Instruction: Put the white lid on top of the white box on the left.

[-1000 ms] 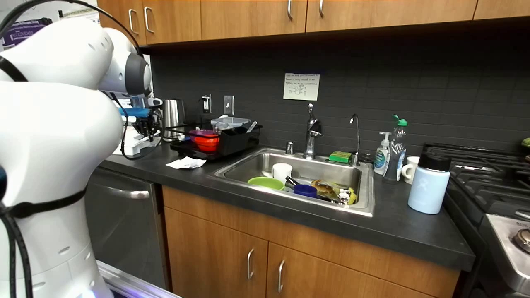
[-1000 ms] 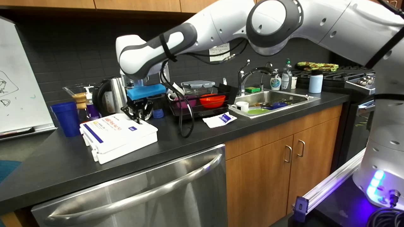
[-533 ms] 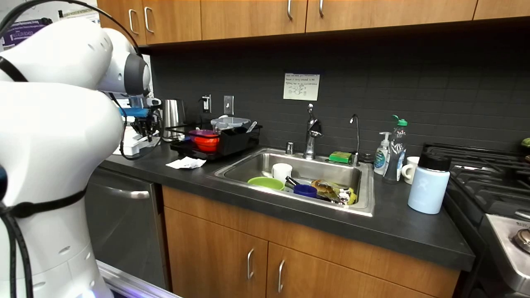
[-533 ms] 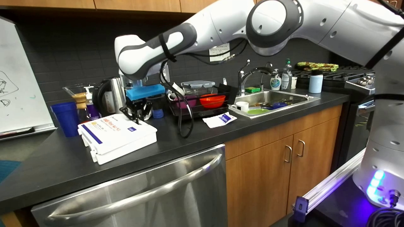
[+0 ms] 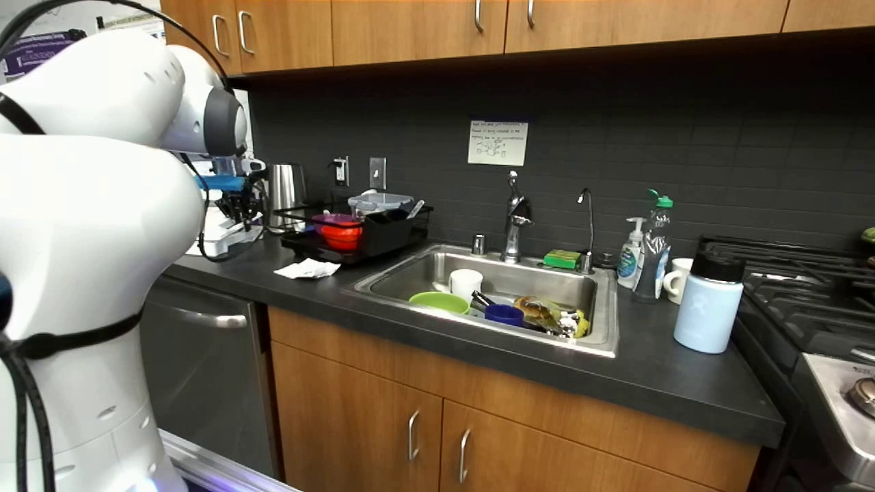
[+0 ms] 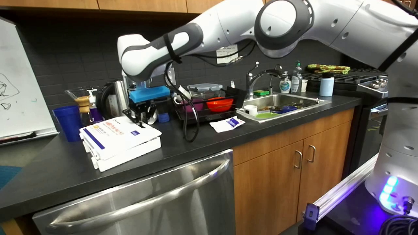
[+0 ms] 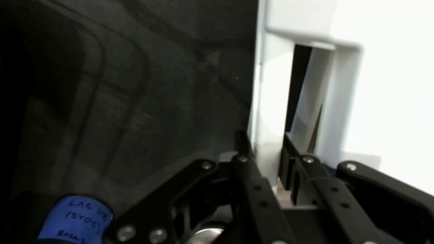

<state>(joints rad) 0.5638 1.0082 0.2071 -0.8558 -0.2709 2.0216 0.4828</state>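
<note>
Jaws pinching the handle bar point(image 7: 273, 105) of the white lid point(image 6: 119, 133) | lid over the white box point(image 6: 130, 154); placing step, I judge | next: align, lower, let go

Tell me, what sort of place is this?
It looks like a kitchen, perhaps a shared one at a lab. The sink and stove, in both exterior views, point to a kitchen; the blue label in the wrist view, which seems to read LAB USE, hints at a lab.
</note>
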